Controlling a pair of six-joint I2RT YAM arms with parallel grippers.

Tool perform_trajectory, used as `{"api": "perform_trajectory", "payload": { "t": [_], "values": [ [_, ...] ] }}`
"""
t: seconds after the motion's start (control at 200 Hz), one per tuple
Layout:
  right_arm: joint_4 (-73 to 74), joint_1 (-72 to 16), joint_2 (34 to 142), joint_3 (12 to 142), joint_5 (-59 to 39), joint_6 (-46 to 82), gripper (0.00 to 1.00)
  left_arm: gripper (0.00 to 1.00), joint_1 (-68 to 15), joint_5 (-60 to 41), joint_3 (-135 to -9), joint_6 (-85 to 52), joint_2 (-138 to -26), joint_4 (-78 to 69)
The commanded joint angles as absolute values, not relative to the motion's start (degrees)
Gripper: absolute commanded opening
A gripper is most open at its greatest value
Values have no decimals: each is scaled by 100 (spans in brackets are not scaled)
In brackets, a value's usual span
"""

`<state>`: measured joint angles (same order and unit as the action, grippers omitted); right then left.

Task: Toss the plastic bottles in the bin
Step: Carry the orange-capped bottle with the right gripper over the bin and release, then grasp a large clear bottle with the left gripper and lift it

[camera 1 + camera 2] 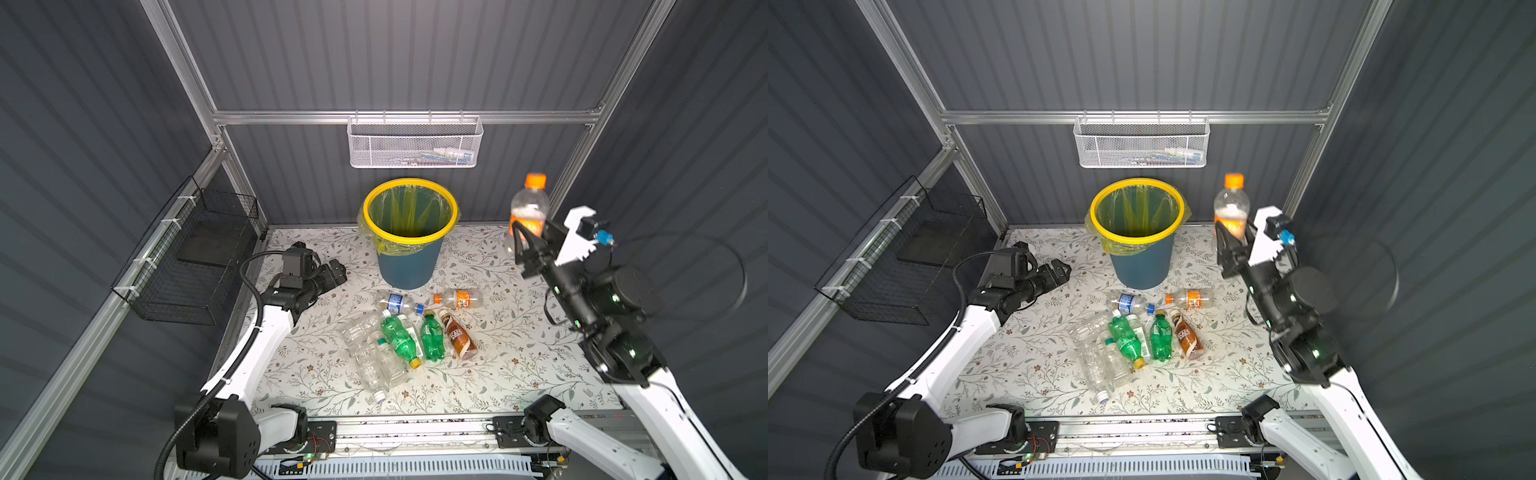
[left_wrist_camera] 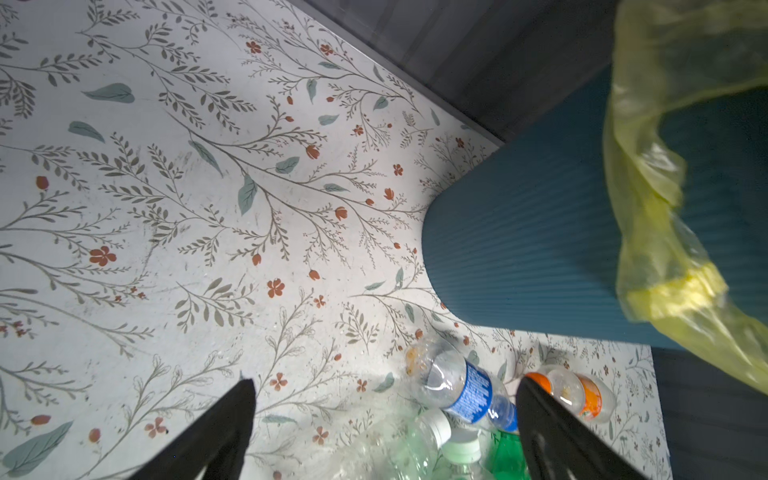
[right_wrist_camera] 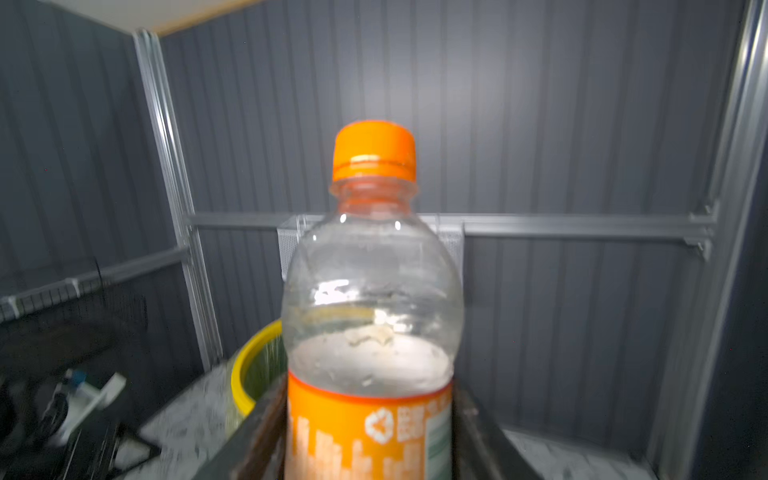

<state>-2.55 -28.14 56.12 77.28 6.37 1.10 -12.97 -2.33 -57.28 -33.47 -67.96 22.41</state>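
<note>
My right gripper (image 1: 532,232) (image 3: 370,415) is shut on the orange label of a clear, orange-capped plastic bottle (image 1: 530,203) (image 1: 1231,199) (image 3: 370,291). It holds the bottle upright in the air, to the right of the bin (image 1: 409,232) (image 1: 1138,232), a dark-blue bucket with a yellow rim and liner. Several bottles lie in a heap (image 1: 399,336) in front of the bin: clear, green and brown ones, one with a blue label (image 2: 461,386) and one with an orange label (image 1: 459,298). My left gripper (image 1: 336,272) (image 2: 386,382) hangs open and empty, low over the table left of the bin.
A white mesh basket (image 1: 415,143) hangs on the back rail above the bin. On the left wall is a black wire basket (image 1: 195,257). Dark ribbed walls close three sides, and the arm bases sit on a rail (image 1: 415,428) along the front edge.
</note>
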Motion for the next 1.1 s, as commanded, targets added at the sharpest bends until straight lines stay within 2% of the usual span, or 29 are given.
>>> {"api": "perform_trajectory", "payload": {
  "t": [0.0, 0.04, 0.105, 0.185, 0.225, 0.465, 0.826, 1.096],
  "values": [
    [-1560, -2784, 7830, 9946, -207, 473, 54, 98, -1444, 141, -5584, -3414, -6230, 2841],
    [-3050, -2782, 8810, 11401, -545, 518, 61, 98, -1459, 96, -5416, -3498, -5990, 3029],
    [-4764, -2769, 10056, 13212, -669, 490, 79, 99, -1459, 70, -5234, -3498, -5481, 3590],
    [-5313, -2718, 10663, 13873, -887, 504, 95, 99, -1463, -42, -4992, -3575, -4880, 4214],
    [-5242, -2692, 10690, 13799, -927, 590, 99, 100, -1468, -188, -4836, -3698, -4645, 4376],
    [-3814, -2558, 9644, 11801, -835, 1107, 99, 99, -1472, -794, -4344, -4293, -4199, 4590],
    [-3009, -2038, 8661, 10136, -764, 1647, 99, 97, -1611, -1127, -3564, -4799, -4134, 4424],
    [-2799, -1765, 8395, 9517, -687, 1817, 98, 96, -2540, -760, -3449, -5109, -4720, 4061]
  ]
}}
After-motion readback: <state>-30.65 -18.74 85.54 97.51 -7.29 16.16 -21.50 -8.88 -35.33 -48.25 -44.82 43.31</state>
